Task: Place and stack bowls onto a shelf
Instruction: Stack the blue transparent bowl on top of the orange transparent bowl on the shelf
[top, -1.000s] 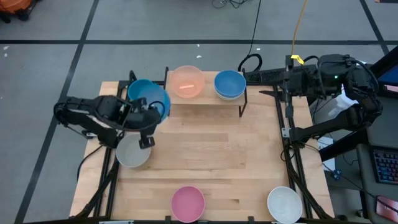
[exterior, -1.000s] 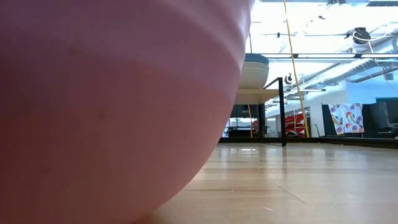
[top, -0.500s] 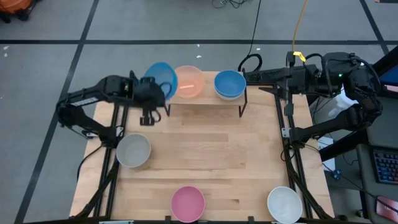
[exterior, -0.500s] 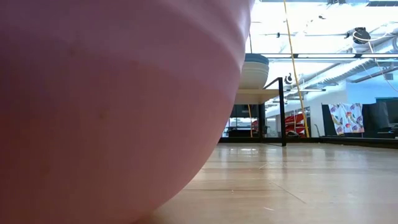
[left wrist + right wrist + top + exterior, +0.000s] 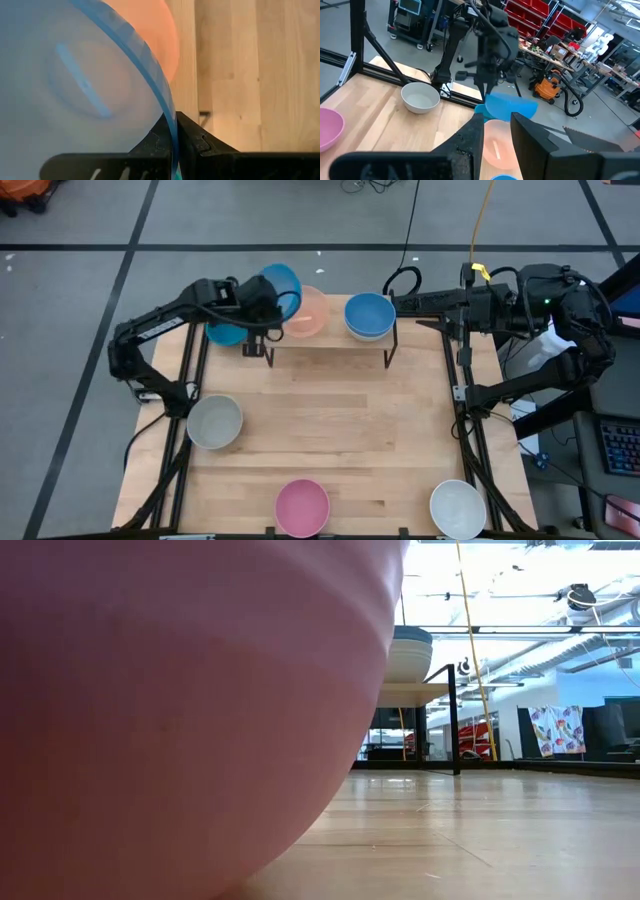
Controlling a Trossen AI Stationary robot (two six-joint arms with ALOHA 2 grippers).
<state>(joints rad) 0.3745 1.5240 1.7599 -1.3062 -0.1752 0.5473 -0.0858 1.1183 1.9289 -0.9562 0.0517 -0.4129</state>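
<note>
My left gripper (image 5: 262, 308) is shut on a translucent light blue bowl (image 5: 281, 286), held tipped above the left end of the shelf (image 5: 335, 340). An orange-pink bowl (image 5: 309, 313) sits on the shelf just beneath it. A blue bowl (image 5: 369, 313) stacked on a white one stands on the shelf's right end. A teal bowl (image 5: 224, 334) rests on the table left of the shelf. My right gripper (image 5: 496, 131) is open and hovers past the shelf's right end (image 5: 402, 303), touching nothing. My left gripper pinches the light blue bowl's rim (image 5: 171, 117), one finger inside the bowl and one outside. It comes slanting down from the table's left. The bowl is lifted clear and tilted over the orange-pink bowl (image 5: 152, 35).
A grey-white bowl (image 5: 214, 421) sits on the table's left part, a pink bowl (image 5: 302, 507) at the near edge and a white bowl (image 5: 458, 508) at the near right corner. The pink bowl (image 5: 180, 710) fills most of the low view. Bare wood lies mid-table.
My left gripper has carried the light blue bowl away from the table's left side, toward the far edge and to the right, over the shelf's left end. The bowl has tipped on the way. The teal bowl stayed where it was.
</note>
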